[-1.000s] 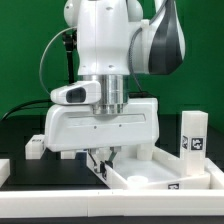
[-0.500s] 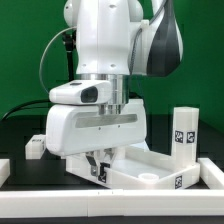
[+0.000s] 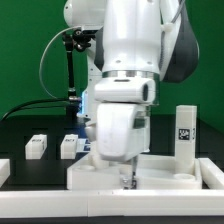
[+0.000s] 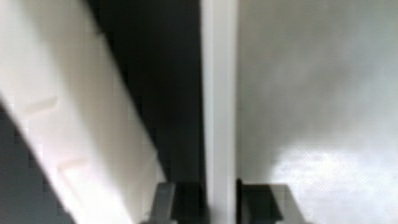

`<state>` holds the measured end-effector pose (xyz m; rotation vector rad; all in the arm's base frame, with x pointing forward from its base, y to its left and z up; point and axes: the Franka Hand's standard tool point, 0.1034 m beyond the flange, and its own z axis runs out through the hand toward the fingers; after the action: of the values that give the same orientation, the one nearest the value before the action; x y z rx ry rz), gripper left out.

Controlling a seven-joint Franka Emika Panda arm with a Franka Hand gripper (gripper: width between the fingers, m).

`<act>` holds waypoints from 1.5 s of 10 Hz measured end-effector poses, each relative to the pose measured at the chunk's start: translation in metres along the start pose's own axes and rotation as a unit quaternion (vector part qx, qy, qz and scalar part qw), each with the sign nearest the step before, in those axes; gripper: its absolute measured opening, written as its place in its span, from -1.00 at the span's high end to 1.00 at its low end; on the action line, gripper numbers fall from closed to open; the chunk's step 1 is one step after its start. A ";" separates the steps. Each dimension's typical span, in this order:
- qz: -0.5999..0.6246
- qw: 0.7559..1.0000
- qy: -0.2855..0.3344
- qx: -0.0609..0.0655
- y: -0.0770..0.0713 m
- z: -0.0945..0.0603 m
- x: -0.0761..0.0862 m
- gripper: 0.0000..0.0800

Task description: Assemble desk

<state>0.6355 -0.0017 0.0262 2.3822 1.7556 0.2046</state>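
Note:
The desk top (image 3: 165,178), a wide white rimmed tray, lies on the black table across the front of the exterior view. My gripper (image 3: 125,178) points straight down at its near rim. In the wrist view the rim (image 4: 219,90) runs as a thin white wall between my two dark fingers (image 4: 178,204), and my gripper (image 4: 219,192) is shut on it. A square white leg (image 3: 184,130) with a marker tag stands upright at the top's far right corner. I cannot tell whether it is joined to the top. Two more small white legs (image 3: 37,146) (image 3: 68,146) lie at the left.
The bulky white arm hides the middle of the table in the exterior view. A black stand with cables (image 3: 72,70) rises at the back left before a green backdrop. A white edge (image 3: 3,170) shows at the far left.
The wrist has turned about its vertical axis, and the hand now shows its narrow side. The desk top has swung with it and now lies nearly square across the front.

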 end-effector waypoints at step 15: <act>-0.082 0.997 -0.013 -0.002 0.015 -0.006 0.028 0.83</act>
<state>0.6565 0.0206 0.0353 2.2135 1.9235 0.1553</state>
